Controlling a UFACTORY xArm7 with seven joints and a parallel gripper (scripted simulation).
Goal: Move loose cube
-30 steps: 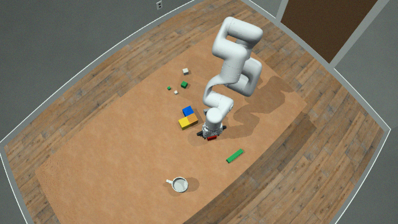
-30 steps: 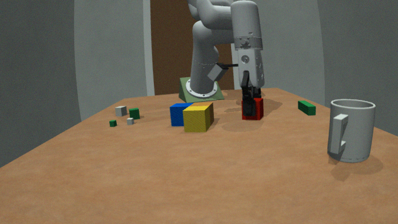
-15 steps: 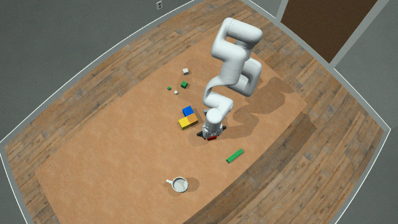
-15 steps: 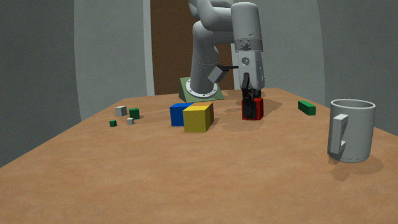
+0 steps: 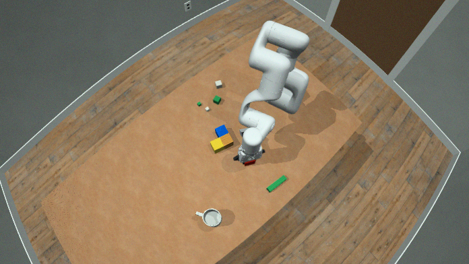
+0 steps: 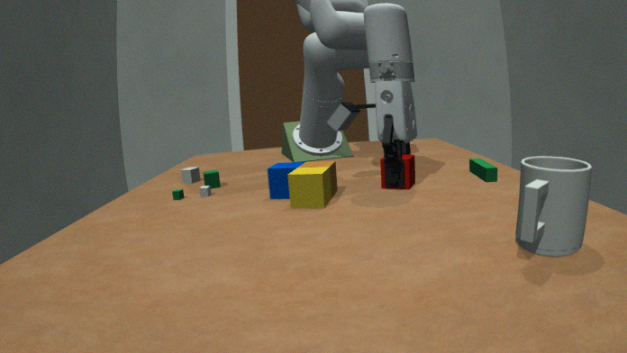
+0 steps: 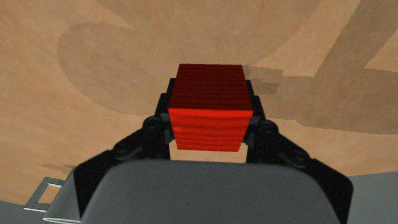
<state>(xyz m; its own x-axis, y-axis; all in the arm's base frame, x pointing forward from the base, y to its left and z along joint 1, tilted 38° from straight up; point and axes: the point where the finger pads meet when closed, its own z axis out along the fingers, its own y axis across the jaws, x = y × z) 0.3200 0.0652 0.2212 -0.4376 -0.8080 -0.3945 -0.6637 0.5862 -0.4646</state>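
The loose red cube (image 5: 249, 163) rests on the table to the right of the group; it also shows in the exterior view (image 6: 398, 172) and the wrist view (image 7: 210, 107). My gripper (image 7: 209, 92) stands upright over it, with a finger pressed against each side face, so it is shut on the cube. The blue cube (image 5: 221, 130), orange cube (image 5: 226, 139) and yellow cube (image 5: 217, 144) sit together in an L. The open corner lies beside the blue and yellow cubes, on the side away from my gripper (image 6: 395, 173).
A green bar (image 5: 276, 183) lies to the right near the table edge. A grey mug (image 5: 211, 217) stands near the front. Several small white and green cubes (image 5: 217, 100) lie behind the group. The arm's base (image 6: 317, 140) is at the back.
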